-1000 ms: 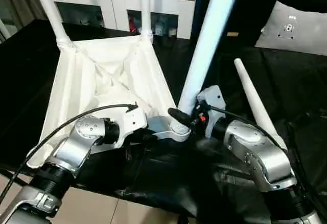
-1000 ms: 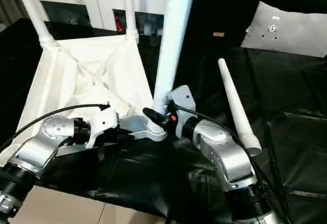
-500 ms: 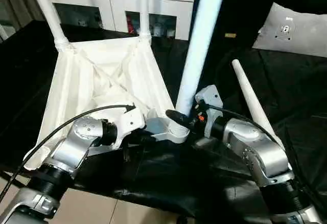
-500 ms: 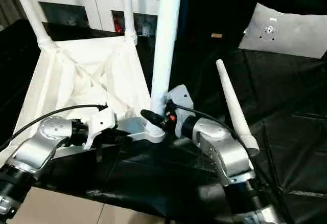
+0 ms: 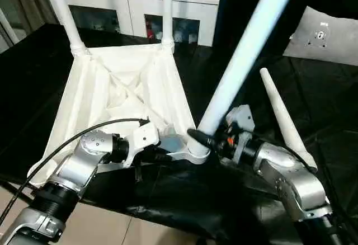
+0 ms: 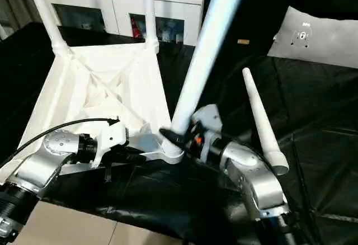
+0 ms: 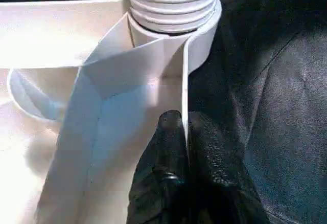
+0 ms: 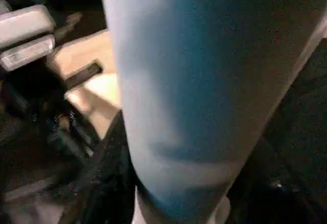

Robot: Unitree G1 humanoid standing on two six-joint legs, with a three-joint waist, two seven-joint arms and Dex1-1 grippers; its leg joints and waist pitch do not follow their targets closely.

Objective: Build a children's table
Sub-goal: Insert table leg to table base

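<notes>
Table top (image 5: pixel 120 88), lying upside down on the black cloth (image 5: pixel 313 99), is pinched at its rim by the left gripper (image 7: pixel 185 132) while the third leg (image 5: pixel 246 55), clamped in the right gripper (image 5: pixel 215 140), is seated leaning in the near corner socket (image 5: pixel 197 154), so straightening and screwing in are called for next.

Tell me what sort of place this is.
Probably a home room set up for furniture assembly: a white cabinet with glass doors behind, black sheeting over the work surface, an upturned table on it.
</notes>
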